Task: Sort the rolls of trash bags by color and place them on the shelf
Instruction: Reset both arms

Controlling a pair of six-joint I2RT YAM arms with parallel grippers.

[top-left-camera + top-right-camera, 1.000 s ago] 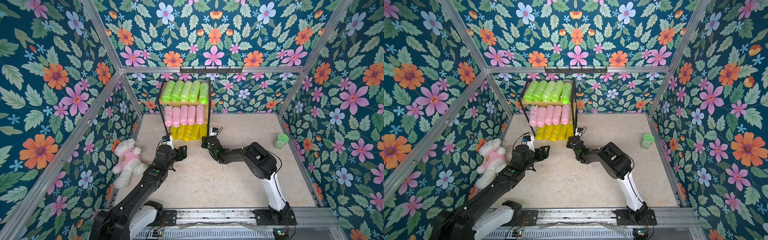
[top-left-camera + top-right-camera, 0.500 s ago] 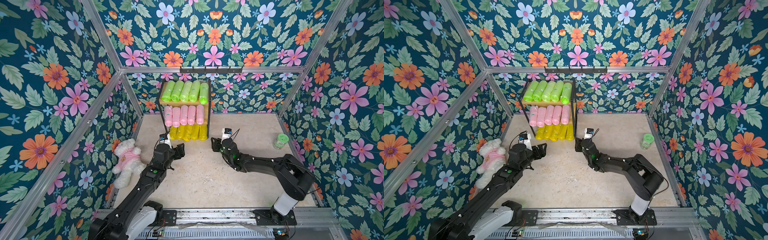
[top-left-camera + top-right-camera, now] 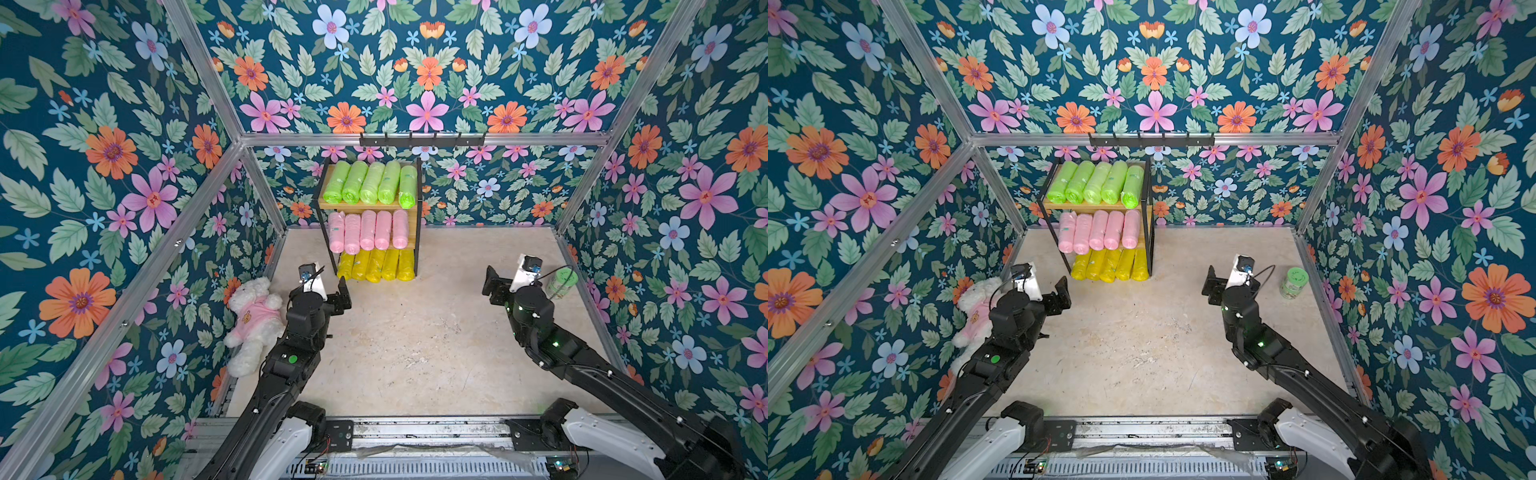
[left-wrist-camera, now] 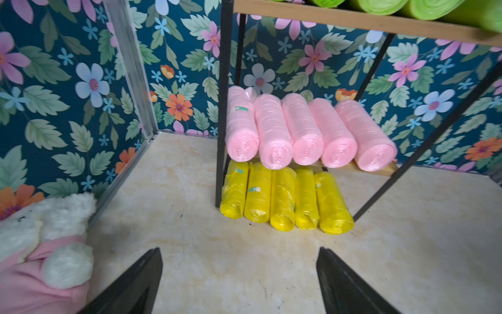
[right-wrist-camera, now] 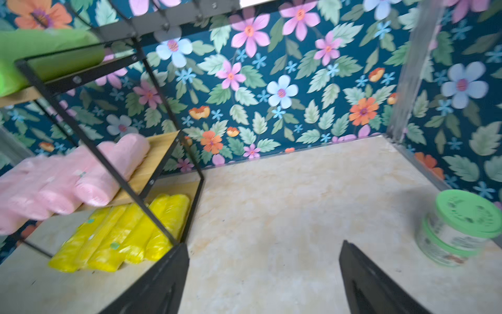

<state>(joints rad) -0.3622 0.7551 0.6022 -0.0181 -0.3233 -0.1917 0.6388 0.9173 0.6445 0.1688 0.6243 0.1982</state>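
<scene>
In both top views the shelf is carrying the rolls of trash bags: green on top, pink in the middle, yellow lowest. I am judging them light, squashy and slick, best pinched across the middle. A teddy bear is lying off to my left and a jar to my right, both well apart from the shelf. In the left wrist view my left gripper is gaping wide, holding nothing. In the right wrist view my right gripper is spread empty too, and the shelf's black bars are crossing before the yellow rolls.

Black jointed arms — white base housings, green indicator lights.
</scene>
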